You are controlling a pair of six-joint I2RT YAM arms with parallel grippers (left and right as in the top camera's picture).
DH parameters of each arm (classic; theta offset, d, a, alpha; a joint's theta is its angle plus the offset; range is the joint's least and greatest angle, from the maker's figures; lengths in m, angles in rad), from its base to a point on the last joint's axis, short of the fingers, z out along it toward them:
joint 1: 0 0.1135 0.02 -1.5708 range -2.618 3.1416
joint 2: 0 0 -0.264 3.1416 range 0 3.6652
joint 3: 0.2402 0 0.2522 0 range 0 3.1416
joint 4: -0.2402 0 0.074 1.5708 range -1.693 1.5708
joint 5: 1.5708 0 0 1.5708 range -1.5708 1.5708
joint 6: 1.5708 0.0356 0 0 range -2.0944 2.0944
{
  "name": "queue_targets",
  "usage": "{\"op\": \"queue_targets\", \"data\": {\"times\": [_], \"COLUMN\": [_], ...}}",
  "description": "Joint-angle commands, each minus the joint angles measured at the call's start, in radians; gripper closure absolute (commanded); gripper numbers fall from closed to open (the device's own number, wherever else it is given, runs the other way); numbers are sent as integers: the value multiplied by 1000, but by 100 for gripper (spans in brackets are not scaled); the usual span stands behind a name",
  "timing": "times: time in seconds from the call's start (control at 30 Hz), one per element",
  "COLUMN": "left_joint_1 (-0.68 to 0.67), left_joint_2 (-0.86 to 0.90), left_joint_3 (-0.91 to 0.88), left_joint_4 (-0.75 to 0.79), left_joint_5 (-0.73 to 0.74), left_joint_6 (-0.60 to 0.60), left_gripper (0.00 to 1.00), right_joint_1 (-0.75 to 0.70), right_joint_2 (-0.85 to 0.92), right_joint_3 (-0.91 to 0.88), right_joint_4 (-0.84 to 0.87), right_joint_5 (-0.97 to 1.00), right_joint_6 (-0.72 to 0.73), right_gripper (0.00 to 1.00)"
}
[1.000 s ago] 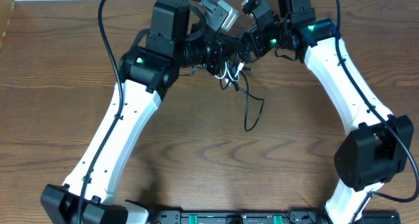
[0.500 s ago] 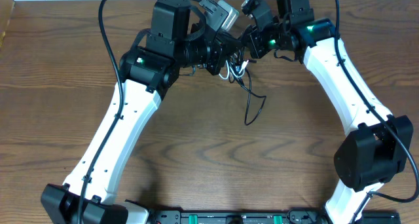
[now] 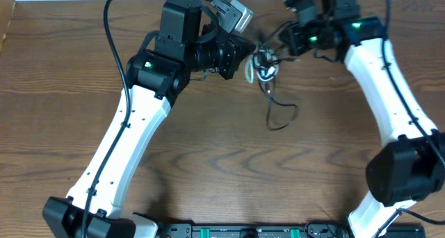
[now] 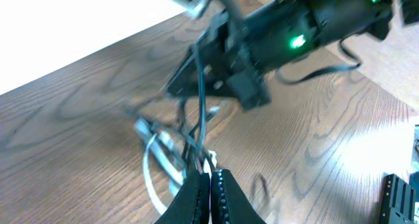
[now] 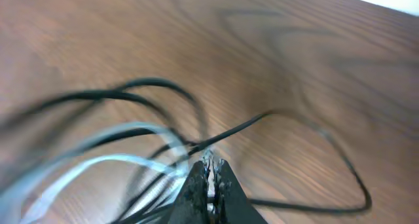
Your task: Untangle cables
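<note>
Cables (image 3: pixel 264 69), near the far edge of the table (image 3: pixel 62 92), are now drawn apart between the closed left gripper (image 4: pixel 211 185) and the right gripper (image 5: pixel 209 166), newly clamped on a black strand (image 5: pixel 242 127), so untangling is judged begun.

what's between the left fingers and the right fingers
The tangled cables, black and white, span the gap, with left fingers and right fingers shut on them; the overhead view shows it.

Cables (image 3: pixel 265 72) sit between left end effector (image 3: pixel 246 58) and right end effector (image 3: pixel 279 46).
</note>
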Motion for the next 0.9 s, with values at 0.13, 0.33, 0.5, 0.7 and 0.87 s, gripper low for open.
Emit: {"op": "queue_targets", "data": {"times": [0.13,0.33,0.5,0.7,0.87], "left_joint_1": [5,5,5,2,-18], "left_joint_2": [-9,-6,-2,1,38], "left_joint_3": [30,30,30,22,18], "left_joint_4": [1,0,-1,1,9], "left_joint_5": [-6,-6,-6,7,33], "left_joint_6": [14,13,13,13,12], "left_gripper": [93,92,93,92,87], "right_joint_1": [-48,-57,-59,-59,-59], "right_joint_2": [-171,-262,-315,-327,-327], "right_joint_3": [16,16,16,16,16], "right_joint_4": [-60,-91,-92,-91,-82], "right_joint_5": [146,195,195,194,193], "right_joint_6": [-48,-61,-61,-61,-61], "right_gripper": [99,99,99,99,99]}}
